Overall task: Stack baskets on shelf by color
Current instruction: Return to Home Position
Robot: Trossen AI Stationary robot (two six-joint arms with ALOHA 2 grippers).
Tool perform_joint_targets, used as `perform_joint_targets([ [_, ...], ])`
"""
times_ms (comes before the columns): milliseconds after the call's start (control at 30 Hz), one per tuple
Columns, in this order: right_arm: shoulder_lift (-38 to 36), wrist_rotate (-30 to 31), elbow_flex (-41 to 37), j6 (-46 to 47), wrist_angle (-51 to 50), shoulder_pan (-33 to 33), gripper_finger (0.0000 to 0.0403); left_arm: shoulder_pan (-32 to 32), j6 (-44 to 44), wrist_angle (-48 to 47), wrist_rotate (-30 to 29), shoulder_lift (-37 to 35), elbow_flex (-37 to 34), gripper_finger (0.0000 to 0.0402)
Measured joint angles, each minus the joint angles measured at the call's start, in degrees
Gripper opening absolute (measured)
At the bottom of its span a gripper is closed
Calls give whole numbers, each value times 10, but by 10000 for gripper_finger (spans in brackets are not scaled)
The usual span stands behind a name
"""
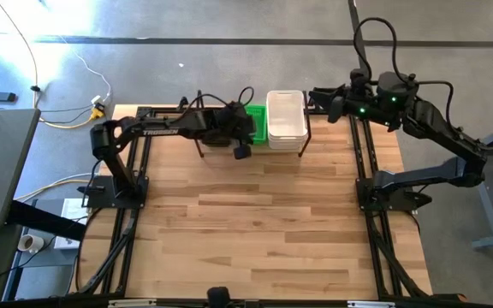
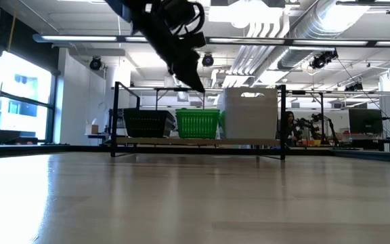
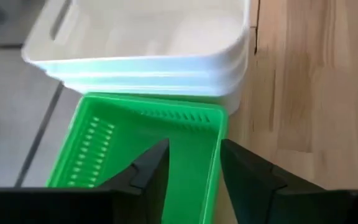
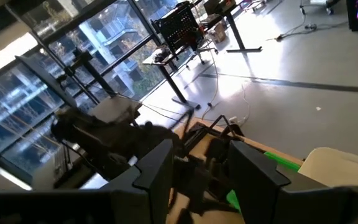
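The shelf (image 2: 195, 141) stands along the table's far edge, a light board between black wire ends. On it, left to right in the low view, sit a black mesh basket (image 2: 146, 123), a green basket (image 2: 197, 123) and a taller stack of nested white baskets (image 2: 249, 113). My left gripper (image 3: 194, 168) is open and hovers above the green basket (image 3: 135, 143); its fingers straddle the rim on the table-side short wall without touching. In the low view it (image 2: 198, 85) hangs clear above the basket. My right gripper (image 4: 204, 168) is open in the air by the shelf's right end (image 1: 319, 96).
The white stack (image 1: 287, 120) sits right beside the green basket (image 1: 256, 122). The left arm covers the black basket in the high view. The butcher-block tabletop (image 1: 255, 222) stretches toward the near edge. Cables and a desk lie on the floor left of the table.
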Motion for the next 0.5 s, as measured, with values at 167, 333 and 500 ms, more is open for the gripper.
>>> perform_joint_targets([
  [167,0,-6,-1,-84,-48,0,139,1,-58,-42,38,-29,45,134],
  [333,-7,-5,-55,-134,-67,0,139,0,-105,-39,68,-92,40,125],
  [500,-41,-42,-164,-144,7,0,139,-3,-156,-35,92,-180,-20,122],
])
